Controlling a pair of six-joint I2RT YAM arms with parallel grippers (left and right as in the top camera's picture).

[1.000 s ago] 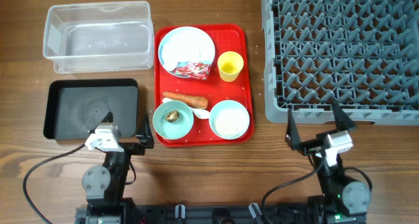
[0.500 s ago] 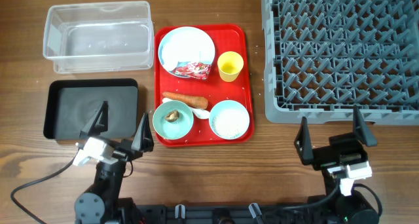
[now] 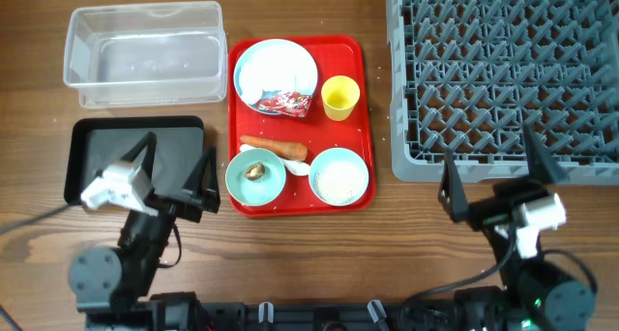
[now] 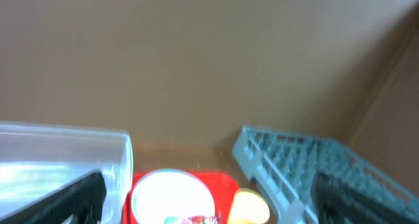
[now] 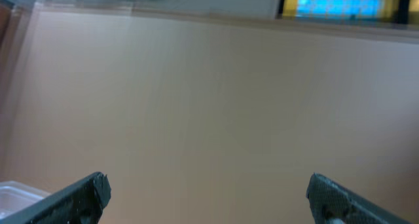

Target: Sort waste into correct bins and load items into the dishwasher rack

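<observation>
- Currently, the left pincer is held wide open and empty above the black tray.
- The right pincer is also spread wide, with nothing gripped, at the near edge of the grey rack.
- The plate, wrapper, yellow cup, carrot and both bowls are seen on the red serving tray, on the surface beside the rack.

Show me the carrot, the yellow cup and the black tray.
carrot (image 3: 274, 147): overhead view, middle of its body.
yellow cup (image 3: 340, 98): overhead view, its inner bottom.
black tray (image 3: 106, 149): overhead view, bare floor.
</observation>
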